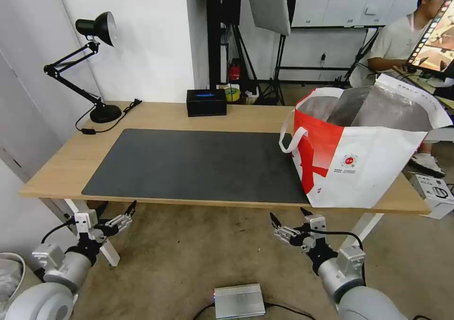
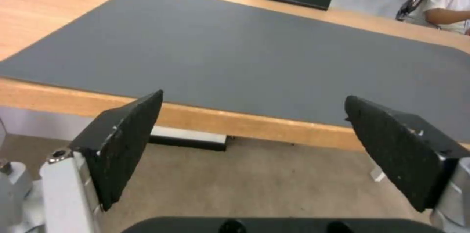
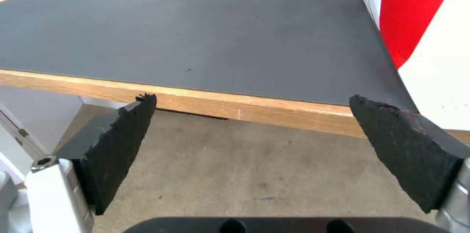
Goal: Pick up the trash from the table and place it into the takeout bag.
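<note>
Closest to my head camera is a silver box (image 1: 239,300) on the floor, its cable running off to the right, and on either side of it my two arms hang low in front of the table (image 1: 156,114). My left gripper (image 1: 116,211) sits below the near left edge, pads spread wide with nothing between them; through its wrist camera I look between the two black pads (image 2: 130,137) over the wooden edge onto the mat (image 2: 255,53). My right gripper (image 1: 287,219) is below the near edge too, just under the bag's corner, and it is likewise spread apart and empty; its wrist camera shows the pads (image 3: 120,141) framing the table edge, the mat (image 3: 205,31) and the red-and-white side of the bag (image 3: 426,27). The bag (image 1: 364,164) stands upright at the right end of the table, partly on the mat (image 1: 198,164), mouth open with the silver lining showing and one white handle hanging toward the mat. I cannot see into it from here. At the far edge a black box (image 1: 206,102) sits near the middle, and a black lamp (image 1: 90,64) stands on the far left corner with its cord trailing on the wood.
</note>
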Controlling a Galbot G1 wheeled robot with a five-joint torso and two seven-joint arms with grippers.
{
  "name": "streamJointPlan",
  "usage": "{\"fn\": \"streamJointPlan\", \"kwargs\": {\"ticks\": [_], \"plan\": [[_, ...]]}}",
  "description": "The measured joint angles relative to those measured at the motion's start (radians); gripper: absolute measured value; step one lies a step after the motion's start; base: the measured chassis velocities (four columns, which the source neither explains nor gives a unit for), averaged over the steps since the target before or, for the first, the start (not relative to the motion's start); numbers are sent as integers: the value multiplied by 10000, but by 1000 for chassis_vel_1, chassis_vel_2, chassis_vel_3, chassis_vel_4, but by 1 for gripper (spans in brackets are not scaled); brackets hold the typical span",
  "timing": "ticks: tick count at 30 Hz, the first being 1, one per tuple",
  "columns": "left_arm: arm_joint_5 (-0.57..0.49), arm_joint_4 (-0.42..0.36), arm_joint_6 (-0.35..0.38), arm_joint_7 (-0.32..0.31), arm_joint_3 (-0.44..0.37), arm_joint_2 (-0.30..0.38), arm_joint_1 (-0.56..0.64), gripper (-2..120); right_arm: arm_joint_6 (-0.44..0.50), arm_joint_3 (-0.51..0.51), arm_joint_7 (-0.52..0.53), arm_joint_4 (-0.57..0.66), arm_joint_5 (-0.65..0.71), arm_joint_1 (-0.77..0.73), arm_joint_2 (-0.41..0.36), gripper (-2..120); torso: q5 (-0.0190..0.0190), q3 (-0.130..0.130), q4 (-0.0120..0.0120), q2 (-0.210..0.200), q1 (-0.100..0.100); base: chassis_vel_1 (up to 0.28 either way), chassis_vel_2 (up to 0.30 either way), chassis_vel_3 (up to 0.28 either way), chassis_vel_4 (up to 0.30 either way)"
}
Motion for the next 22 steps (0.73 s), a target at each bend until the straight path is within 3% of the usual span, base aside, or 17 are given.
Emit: {"fn": "streamJointPlan", "kwargs": {"ticks": [22], "plan": [[-30,48,-161,-44,58,87,-237,100,0,0,0,0,0,0,0,100,1,0,-1,0,0,0,0,0,0]]}}
